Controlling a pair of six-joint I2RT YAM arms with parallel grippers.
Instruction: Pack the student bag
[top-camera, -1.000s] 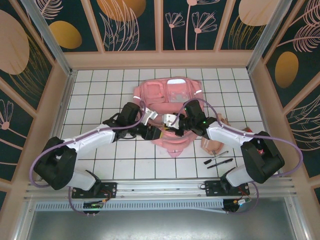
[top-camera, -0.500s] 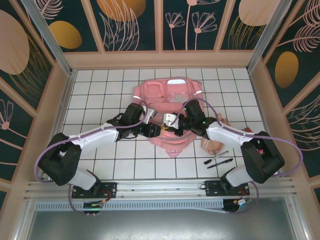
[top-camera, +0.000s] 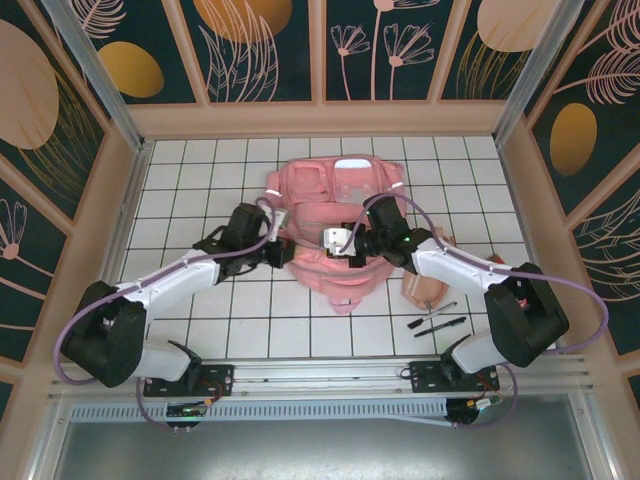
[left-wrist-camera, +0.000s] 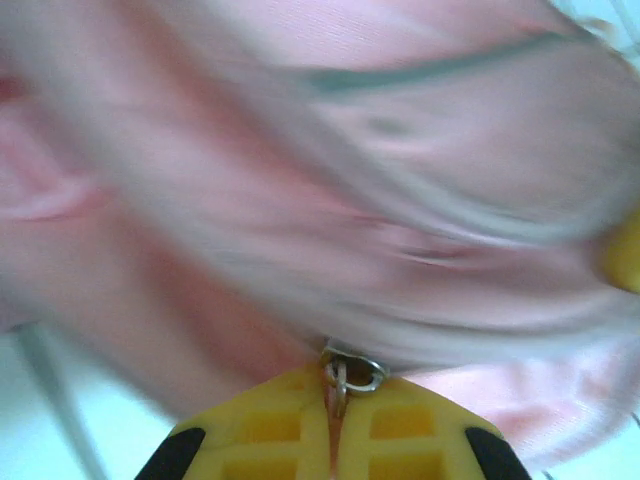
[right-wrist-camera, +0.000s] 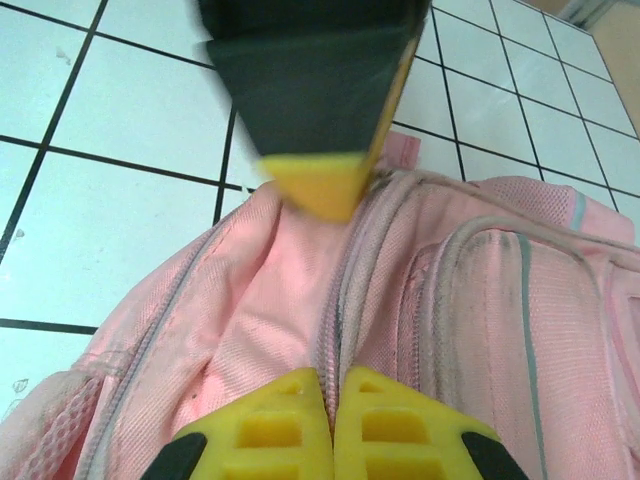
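The student bag (top-camera: 340, 188) is lying flat at the middle of the white tiled table (top-camera: 190, 190). Its pink fabric is bunching along the zips, with thin pale stripes edging the pockets. At its near left edge, the left gripper (left-wrist-camera: 333, 400) is pinching the metal zip pull (left-wrist-camera: 350, 372) between closed yellow fingers. The right gripper (right-wrist-camera: 330, 400) is clamping the fabric at the zip seam, fingers pressed together. The 2 arms are stretching forward and inward, converging over the bag's near half.

Top camera looks down; wrist cameras share the student bag (top-camera: 340, 190) close-up
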